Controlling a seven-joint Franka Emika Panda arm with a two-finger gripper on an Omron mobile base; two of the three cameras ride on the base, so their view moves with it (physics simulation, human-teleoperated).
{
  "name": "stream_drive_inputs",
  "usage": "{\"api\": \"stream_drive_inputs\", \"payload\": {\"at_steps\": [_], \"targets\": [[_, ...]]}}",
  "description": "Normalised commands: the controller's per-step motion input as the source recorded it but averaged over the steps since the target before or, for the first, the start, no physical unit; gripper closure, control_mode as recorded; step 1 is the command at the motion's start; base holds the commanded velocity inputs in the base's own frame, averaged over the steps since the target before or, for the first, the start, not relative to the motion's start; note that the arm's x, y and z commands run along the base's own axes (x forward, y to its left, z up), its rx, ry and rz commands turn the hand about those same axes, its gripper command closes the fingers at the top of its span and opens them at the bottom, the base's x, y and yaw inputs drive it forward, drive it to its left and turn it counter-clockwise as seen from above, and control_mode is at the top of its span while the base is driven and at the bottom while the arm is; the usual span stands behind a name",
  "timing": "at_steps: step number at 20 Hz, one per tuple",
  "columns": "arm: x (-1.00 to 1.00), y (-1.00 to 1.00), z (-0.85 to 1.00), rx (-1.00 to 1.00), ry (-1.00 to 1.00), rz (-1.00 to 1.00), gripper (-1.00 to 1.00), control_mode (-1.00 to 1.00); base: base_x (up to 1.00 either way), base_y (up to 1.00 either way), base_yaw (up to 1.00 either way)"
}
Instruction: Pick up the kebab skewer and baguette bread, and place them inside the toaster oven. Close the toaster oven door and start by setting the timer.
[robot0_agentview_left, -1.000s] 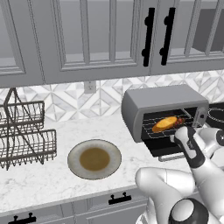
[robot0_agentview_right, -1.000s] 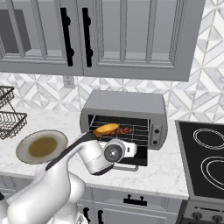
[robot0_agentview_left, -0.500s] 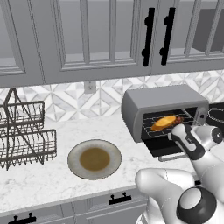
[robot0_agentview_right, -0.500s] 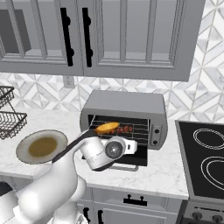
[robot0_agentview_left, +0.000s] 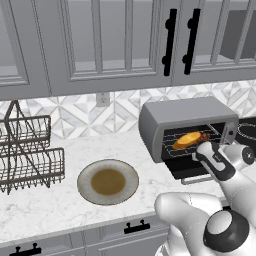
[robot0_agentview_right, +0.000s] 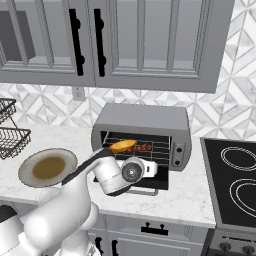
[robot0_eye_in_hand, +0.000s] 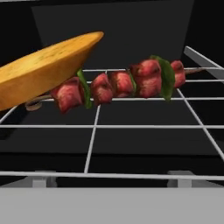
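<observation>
Brown-centred plate (robot0_agentview_left: 107, 181) on marble counter (robot0_agentview_left: 55, 210); wire dish rack (robot0_agentview_left: 27, 155) beside it.

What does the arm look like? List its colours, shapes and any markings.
The arm is glossy white, built of rounded, bulbous links. Its joints carry dark grey round caps, one seen in the left base view and one at the wrist in the right base view. A dark band runs along the forearm. No cables or markings show.

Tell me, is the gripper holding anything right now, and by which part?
Nothing is held. The baguette bread and kebab skewer lie on the toaster oven rack.
</observation>
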Motion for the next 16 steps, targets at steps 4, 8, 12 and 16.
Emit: {"api": "stream_drive_inputs", "payload": {"at_steps": [4, 8, 12, 16], "targets": [[-0.05, 0.00, -0.02, 0.00, 0.00, 0.00, -1.00, -1.00, 0.00, 0.00, 0.00], [-0.15, 0.00, 0.00, 0.00, 0.00, 0.00, -1.00, -1.00, 0.00, 0.00, 0.00], [-0.22, 0.00, 0.06, 0.00, 0.00, 0.00, -1.00, -1.00, 0.00, 0.00, 0.00], [-0.07, 0.00, 0.15, 0.00, -0.01, -0.01, -1.00, -1.00, 0.00, 0.00, 0.00]]}}
